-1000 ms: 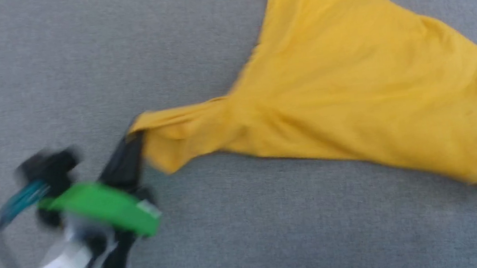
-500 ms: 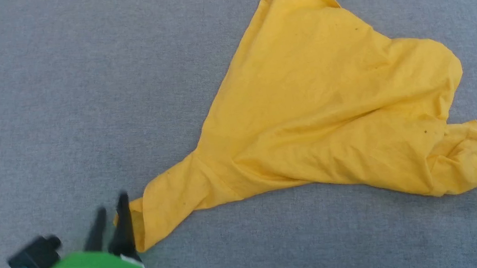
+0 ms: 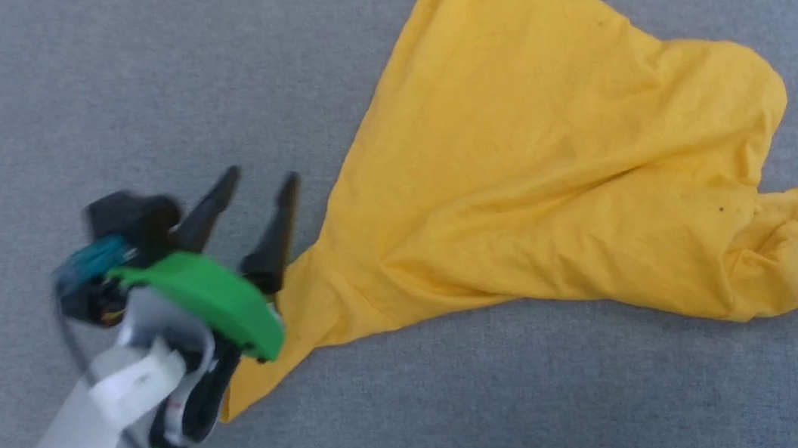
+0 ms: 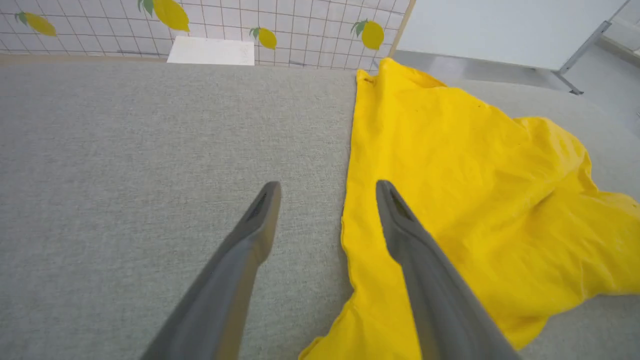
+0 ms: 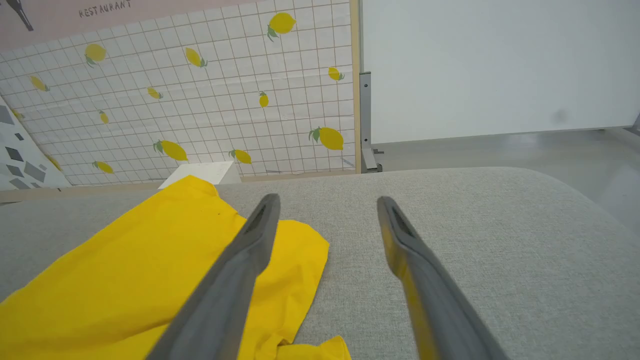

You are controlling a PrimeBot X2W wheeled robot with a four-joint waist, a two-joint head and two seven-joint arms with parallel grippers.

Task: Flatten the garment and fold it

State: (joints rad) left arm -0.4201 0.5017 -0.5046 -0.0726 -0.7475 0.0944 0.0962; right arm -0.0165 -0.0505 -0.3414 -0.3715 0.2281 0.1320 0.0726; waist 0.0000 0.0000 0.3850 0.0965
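Your grey surface [image 3: 50, 107] carries the shirt [image 3: 551, 160]. In the head view it is bunched into a rough triangle from the centre out to 3 o'clock, plain yellow side up, with a narrow tail running to 7 o'clock. It is far from flat, probably because the cloth gathers toward that tail. Your left hand [image 3: 262, 174] hovers empty at 9 o'clock with its fingers spread across the shirt's left edge, which looks well placed for pinching that hem. Your right hand [image 5: 327, 199] is also spread and empty, beside the 3 o'clock corner. Nothing blocks either hand. A white box [image 4: 210, 50] sits beyond the far edge.
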